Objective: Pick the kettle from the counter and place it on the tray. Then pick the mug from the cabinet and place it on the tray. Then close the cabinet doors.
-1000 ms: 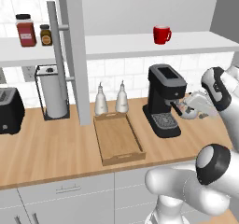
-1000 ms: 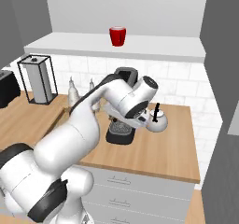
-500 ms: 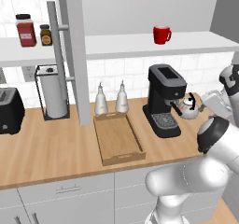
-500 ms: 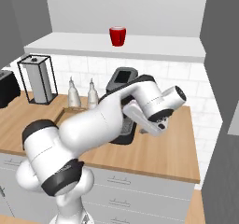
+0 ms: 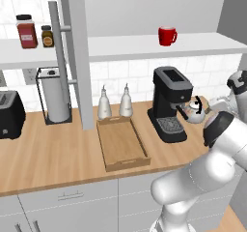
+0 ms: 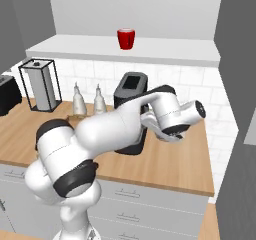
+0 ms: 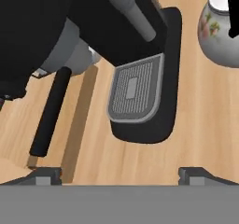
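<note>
Your main risk is a collision: the coffee machine (image 7: 116, 41), with its drip grate and protruding black lever, lies directly ahead of the gripper (image 7: 119, 174), so a straight advance would strike it rather than reach the kettle (image 7: 219, 31). The jaws stand wide apart and hold nothing. The kettle sits on the counter (image 5: 53, 153) just beside the machine's far side from the tray (image 5: 121, 144), off toward the upper right corner of the hand view, well outside the line between the fingers.
</note>
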You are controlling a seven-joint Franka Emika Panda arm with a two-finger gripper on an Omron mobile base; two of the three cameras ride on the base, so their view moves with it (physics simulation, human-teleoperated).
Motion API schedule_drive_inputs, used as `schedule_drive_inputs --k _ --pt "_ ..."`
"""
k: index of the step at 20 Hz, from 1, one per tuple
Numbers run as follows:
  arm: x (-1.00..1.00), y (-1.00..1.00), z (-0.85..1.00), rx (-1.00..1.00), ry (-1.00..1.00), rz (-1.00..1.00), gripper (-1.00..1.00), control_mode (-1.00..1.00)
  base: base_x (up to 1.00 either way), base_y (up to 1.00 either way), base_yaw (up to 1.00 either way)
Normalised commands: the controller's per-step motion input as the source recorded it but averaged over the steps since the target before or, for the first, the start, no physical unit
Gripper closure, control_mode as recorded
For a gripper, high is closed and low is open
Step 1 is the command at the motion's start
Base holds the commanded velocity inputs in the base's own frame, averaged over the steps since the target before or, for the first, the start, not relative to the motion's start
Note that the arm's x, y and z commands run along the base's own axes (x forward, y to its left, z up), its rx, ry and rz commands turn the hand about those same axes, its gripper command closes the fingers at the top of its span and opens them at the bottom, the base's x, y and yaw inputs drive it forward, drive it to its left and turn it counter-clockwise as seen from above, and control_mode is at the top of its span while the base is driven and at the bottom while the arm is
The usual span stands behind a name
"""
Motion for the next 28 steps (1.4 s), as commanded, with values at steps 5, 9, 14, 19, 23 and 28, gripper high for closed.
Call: schedule_drive_inputs --k 5,9,14,19,23,28 --pt "0.72 -0.28 -0.10 0.00 -0.23 0.00 -1.00 -1.00 0.00 0.00 0.00" --pt "0.59 -0.50 0.08 0.03 0.06 -0.01 -1.00 -1.00 0.00 0.00 0.00" --pt "0.47 -0.49 -0.02 0.06 0.05 0.00 -1.00 -1.00 0.00 0.00 0.00" --pt "0.41 -0.29 -0.23 0.03 0.00 0.00 -1.00 -1.00 0.00 0.00 0.00" --pt "0.35 -0.36 -0.35 0.02 0.00 0.03 -1.00 -1.00 0.00 0.00 0.00" --pt "0.34 -0.41 -0.12 0.07 0.00 0.04 -1.00 -1.00 0.00 0.00 0.00"
